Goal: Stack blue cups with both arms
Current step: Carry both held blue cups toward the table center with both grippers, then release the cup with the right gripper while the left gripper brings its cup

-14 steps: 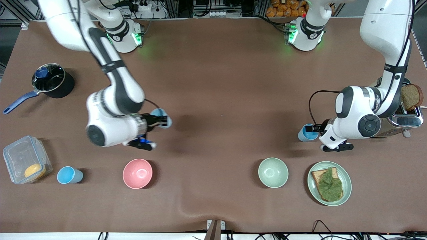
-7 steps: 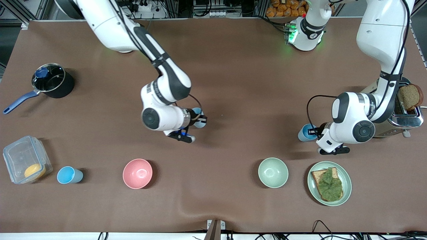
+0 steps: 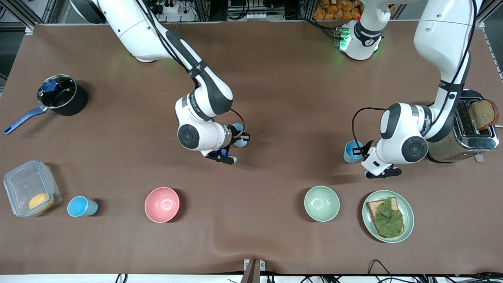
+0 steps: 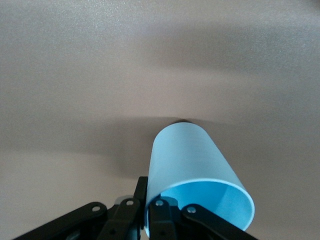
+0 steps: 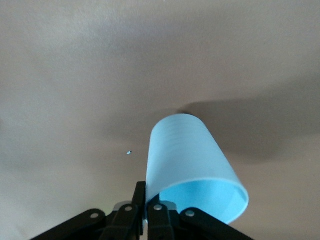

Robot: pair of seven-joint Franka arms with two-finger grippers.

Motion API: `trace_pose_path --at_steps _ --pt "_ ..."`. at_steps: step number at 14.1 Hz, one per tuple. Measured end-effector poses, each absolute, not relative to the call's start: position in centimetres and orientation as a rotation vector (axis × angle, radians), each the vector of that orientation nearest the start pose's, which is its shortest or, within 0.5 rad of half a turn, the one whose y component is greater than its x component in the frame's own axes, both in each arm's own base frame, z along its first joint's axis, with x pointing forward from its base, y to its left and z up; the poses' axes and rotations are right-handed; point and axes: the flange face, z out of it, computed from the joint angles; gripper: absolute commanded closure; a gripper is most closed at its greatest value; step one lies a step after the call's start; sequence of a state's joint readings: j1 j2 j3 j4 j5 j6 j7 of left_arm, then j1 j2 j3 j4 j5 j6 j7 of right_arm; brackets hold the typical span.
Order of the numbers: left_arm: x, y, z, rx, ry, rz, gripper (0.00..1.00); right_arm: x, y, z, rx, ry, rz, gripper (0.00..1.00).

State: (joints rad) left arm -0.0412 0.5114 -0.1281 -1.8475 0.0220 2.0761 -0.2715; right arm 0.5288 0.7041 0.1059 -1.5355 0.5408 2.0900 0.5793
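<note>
- While both arms are carrying a cup over the table (image 3: 275, 78), I am bringing them together slowly.
- The right gripper (image 3: 240, 138) is over the table's middle, its fingers (image 5: 150, 212) pinching the rim of one blue cup (image 5: 192, 167).
- The left gripper (image 3: 358, 151) is near the toaster (image 3: 467, 135), fingers (image 4: 157, 215) gripping the second blue cup (image 4: 195, 170).
- A third blue cup (image 3: 80, 206) is standing beside the plastic box (image 3: 29, 188).
- I am judging that one cup should go down upright first, with the other lined up above its mouth.
</note>
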Motion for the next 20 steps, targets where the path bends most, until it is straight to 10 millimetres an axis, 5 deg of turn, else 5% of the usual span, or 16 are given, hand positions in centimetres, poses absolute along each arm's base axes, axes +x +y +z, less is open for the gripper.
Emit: trace_pose_path --at_steps 7,12,16,20 --pt "60.4 -9.7 26.1 -3.095 -0.146 0.401 1.00 55.7 43.5 25.3 -2.704 0.350 0.546 0.00" --pt "60.1 -14.6 30.2 -3.123 -0.176 0.321 1.00 56.9 42.5 29.3 -2.748 0.284 0.553 0.00" --pt "59.4 -21.8 32.8 -3.138 -0.283 0.282 1.00 58.7 37.2 38.1 -2.867 0.232 0.480 0.00" --pt "56.8 -31.6 33.2 -3.130 -0.379 0.272 1.00 58.6 27.7 46.6 -2.997 0.145 0.515 0.00"
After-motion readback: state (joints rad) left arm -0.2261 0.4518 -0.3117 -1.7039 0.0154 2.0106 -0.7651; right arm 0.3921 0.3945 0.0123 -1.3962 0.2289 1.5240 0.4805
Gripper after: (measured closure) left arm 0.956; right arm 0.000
